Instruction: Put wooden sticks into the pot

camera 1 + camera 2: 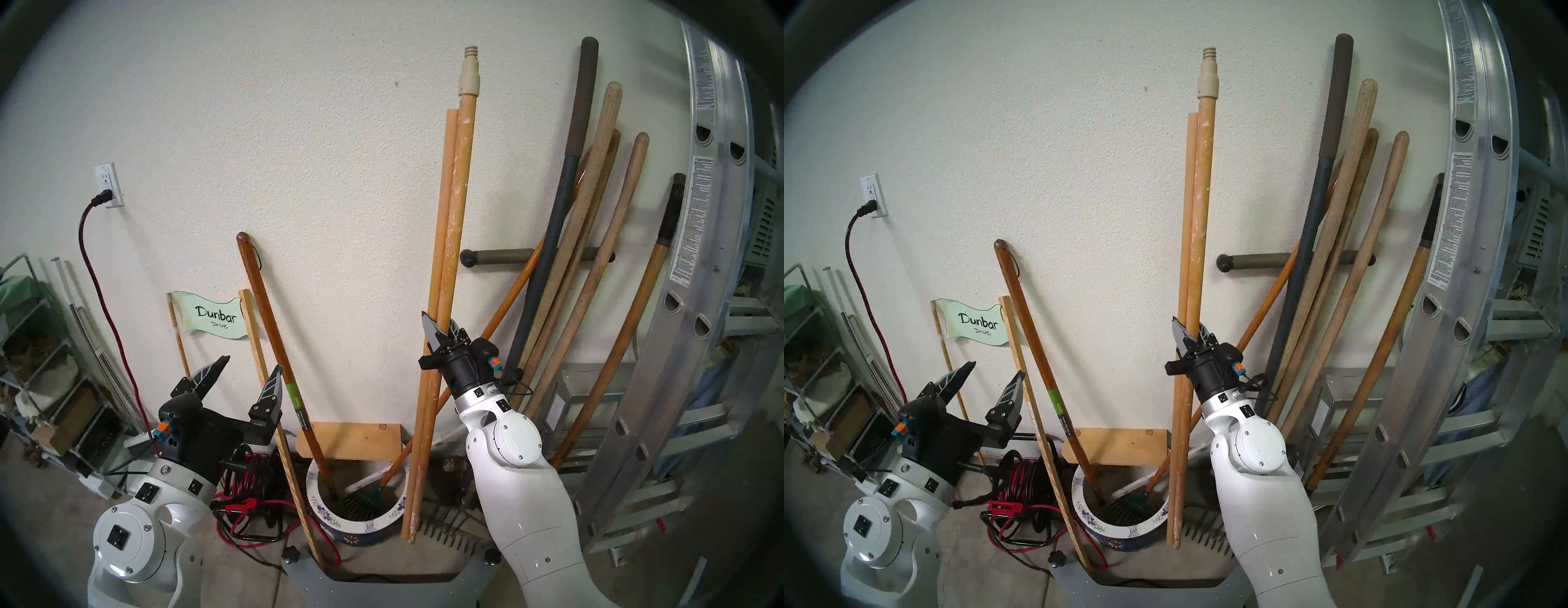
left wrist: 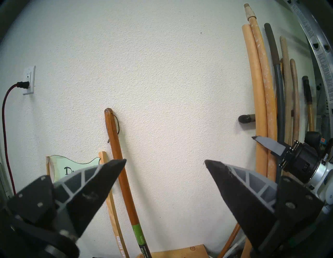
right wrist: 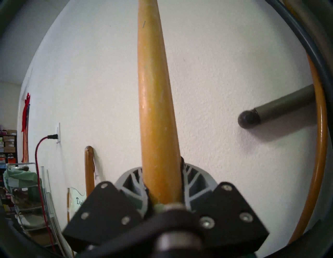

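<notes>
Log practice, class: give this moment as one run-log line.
right gripper: shut on wooden sticks; lower ends outside pot; left gripper: open, empty

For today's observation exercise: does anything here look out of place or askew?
Yes. The two wooden sticks gripped by the right end effector have their lower ends outside the pot, beside its rim, not in it. A red cable lies tangled on the floor left of the pot.

Paint-speckled wooden sticks (image 1: 445, 263), glossy ceramic pot (image 1: 339, 524)
</notes>
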You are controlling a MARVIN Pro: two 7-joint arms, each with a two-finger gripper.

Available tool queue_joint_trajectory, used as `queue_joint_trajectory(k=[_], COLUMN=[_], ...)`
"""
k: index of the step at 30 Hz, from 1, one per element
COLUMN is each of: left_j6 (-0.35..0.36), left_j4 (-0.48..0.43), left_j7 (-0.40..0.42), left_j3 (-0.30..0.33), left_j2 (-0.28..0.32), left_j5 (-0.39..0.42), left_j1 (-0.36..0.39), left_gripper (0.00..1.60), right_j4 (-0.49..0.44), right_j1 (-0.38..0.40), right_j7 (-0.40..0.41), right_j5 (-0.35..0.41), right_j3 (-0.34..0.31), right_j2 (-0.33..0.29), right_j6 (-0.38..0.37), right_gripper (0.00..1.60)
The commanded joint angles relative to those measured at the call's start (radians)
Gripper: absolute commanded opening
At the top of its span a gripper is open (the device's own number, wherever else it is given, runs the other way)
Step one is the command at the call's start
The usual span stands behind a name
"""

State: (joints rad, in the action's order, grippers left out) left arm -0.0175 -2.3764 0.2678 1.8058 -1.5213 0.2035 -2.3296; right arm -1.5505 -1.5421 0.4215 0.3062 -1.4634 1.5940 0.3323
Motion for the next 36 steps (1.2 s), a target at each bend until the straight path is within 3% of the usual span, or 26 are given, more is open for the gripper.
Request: queue_joint_trajectory(k=[1, 22, 36], left_j6=[0.000, 0.000, 0.000], left_j4=[0.000, 0.001, 0.001], left_j7=[-0.001, -0.001, -0.001], left_j3=[0.000, 0.000, 0.000], left_j2=[0.000, 0.002, 0.004], left_j5=[-0.001, 0.003, 0.004], left_j1=[-0.001, -0.001, -0.001], left_gripper=[1.60, 1.60, 1.60], right_j4=[-0.115, -0.253, -0.387], right_j1=[0.061, 0.134, 0.108], right_j7=[0.038, 0.110, 0.127], right_j5=[0.042, 0.110, 0.187], right_j3=[0.012, 0.038, 0.047], right_j2=[0.017, 0.031, 0.028], right_j6=[0.040, 0.017, -0.053], right_gripper=[0.00, 0.00, 0.00])
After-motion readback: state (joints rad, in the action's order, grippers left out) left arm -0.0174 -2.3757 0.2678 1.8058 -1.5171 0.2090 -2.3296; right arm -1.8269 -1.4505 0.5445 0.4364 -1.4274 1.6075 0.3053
